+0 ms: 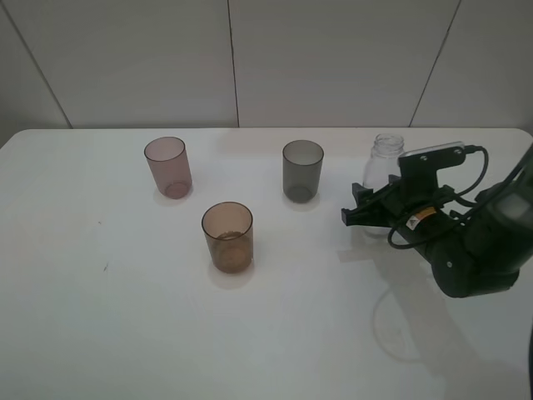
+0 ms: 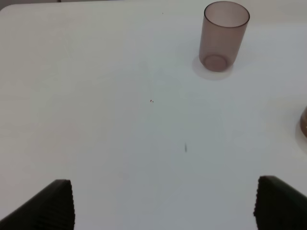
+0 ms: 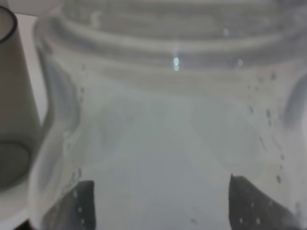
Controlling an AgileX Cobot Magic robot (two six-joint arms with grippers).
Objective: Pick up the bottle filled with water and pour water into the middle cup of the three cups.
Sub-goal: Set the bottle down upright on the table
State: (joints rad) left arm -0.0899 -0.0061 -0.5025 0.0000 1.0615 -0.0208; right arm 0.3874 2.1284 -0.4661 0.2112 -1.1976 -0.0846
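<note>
The left tool point(image 2: 163, 203) hangs above the white bench point(image 2: 120, 96), its two dark ribbed fingers point(image 2: 50, 206) spread wide with only bare bench between them. Well beyond stands a translucent mauve-pink plastic tumbler point(image 2: 224, 36), upright. A sliver of an amber-brown cup point(image 2: 304, 123) shows at the frame's edge.

You are looking at a plain test bench in a lab-like room: a bare white table point(image 1: 100, 333) against blank white wall panels point(image 1: 316, 58), with only three plastic tumblers point(image 1: 226, 237), a clear bottle point(image 1: 385, 162) and a robot arm point(image 1: 475, 250).
</note>
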